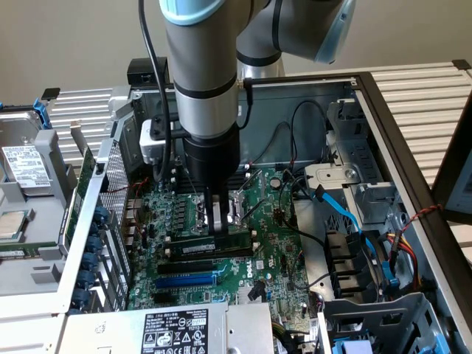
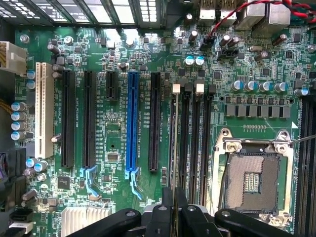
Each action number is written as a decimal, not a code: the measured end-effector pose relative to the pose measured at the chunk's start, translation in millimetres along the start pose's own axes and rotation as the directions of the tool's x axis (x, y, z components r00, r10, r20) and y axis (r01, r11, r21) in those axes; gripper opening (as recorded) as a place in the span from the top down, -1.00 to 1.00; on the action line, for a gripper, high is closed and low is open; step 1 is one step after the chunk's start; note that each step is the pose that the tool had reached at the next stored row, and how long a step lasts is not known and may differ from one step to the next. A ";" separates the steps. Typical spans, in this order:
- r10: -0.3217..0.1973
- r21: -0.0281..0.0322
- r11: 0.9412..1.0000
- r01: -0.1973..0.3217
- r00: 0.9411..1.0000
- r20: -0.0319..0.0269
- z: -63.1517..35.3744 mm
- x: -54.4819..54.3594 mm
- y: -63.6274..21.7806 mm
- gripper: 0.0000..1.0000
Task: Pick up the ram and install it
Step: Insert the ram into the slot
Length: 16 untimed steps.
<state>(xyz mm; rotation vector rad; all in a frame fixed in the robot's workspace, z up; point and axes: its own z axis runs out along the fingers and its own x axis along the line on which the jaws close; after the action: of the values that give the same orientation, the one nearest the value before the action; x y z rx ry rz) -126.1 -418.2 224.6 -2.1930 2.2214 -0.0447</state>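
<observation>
Grasping the ram (image 1: 193, 245) edge-down, end effector (image 1: 217, 227) clenched on it, over the black memory slots (image 2: 196, 138)

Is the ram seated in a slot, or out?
Cannot tell. The ram stands on edge, in line with the black memory slots, gripper shut on it; how deep it sits is hidden.

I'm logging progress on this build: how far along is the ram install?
Done: pickup, with the tool shut on the ram. In hand: the ram stands on edge along the memory slot farthest of its bank from the CPU socket. Left: seating cannot be confirmed, and the tool has not released.
</observation>
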 end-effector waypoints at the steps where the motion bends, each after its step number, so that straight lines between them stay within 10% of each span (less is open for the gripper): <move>1: 0.000 0.000 1.000 0.000 1.000 0.000 0.3 0.0 0.9 0.73; 16: 0.000 0.000 1.000 0.000 1.000 0.000 -20.2 1.3 2.5 0.56</move>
<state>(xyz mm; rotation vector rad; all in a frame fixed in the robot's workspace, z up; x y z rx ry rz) -129.2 -419.4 244.7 -2.1928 2.2213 -0.0444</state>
